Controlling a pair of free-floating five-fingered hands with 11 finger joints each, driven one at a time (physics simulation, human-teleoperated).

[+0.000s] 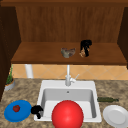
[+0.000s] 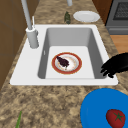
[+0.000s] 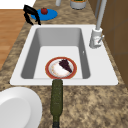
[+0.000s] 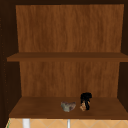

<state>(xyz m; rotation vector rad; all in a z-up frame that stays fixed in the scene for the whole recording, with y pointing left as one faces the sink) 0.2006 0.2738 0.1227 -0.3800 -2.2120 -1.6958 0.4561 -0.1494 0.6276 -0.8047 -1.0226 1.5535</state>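
Note:
My right hand is up on the lower shelf of the wall cabinet, fingers curled down over a small brown thing; the upper view shows the same hand and brown thing. A grey lump lies just left of it. My left hand hovers at the sink's front left corner, fingers hanging loosely and holding nothing, beside a blue plate with a tomato. The same hand hangs over the sink's rim. In the basin lies a red-rimmed plate with a dark purple bit.
A big red round shape covers the sink's front. The tap rises behind the basin. Right of the sink lie a dark green bottle and a white plate. A potted plant stands at the far left.

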